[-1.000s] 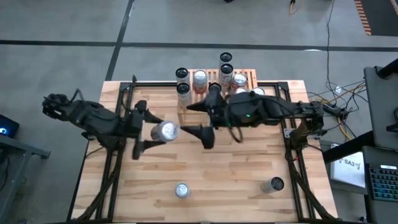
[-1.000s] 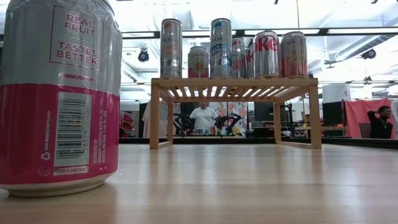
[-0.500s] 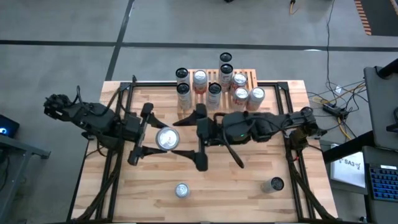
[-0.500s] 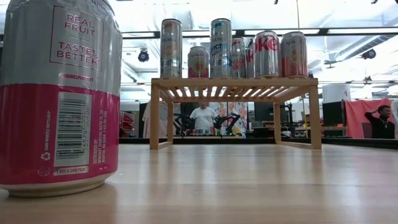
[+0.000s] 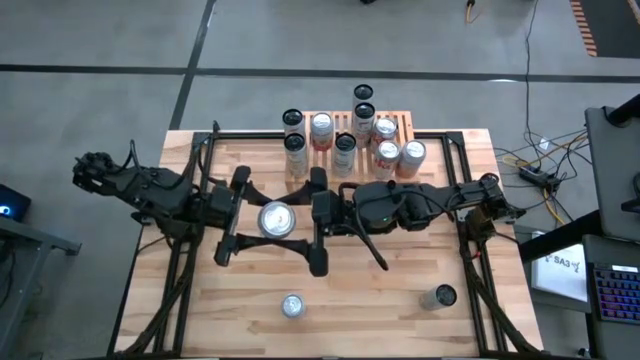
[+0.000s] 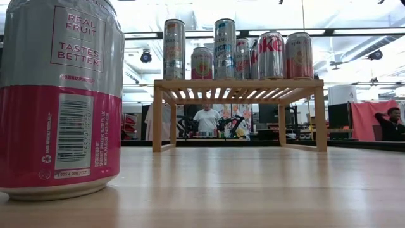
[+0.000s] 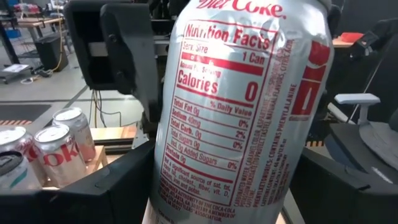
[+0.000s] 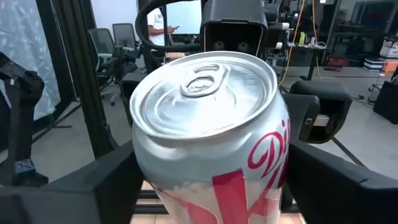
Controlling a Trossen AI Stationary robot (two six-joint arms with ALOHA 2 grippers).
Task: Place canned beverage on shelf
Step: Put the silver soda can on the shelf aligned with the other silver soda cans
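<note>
Gripper (image 5: 229,217) of the left arm clasps a silver Diet Coke can (image 5: 275,220) mid-frame over the surface (image 5: 400,300), while the right gripper (image 5: 318,222) brackets that can from the opposite side, its grip unclear, and the shelf (image 5: 400,125) sits upper-centre holding several cans.

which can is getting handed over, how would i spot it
On the wooden tabletop, look in front of the shelf, between the two arms. The silver Diet Coke can sits between the left claw and the right claw, unlike the cans standing elsewhere.
</note>
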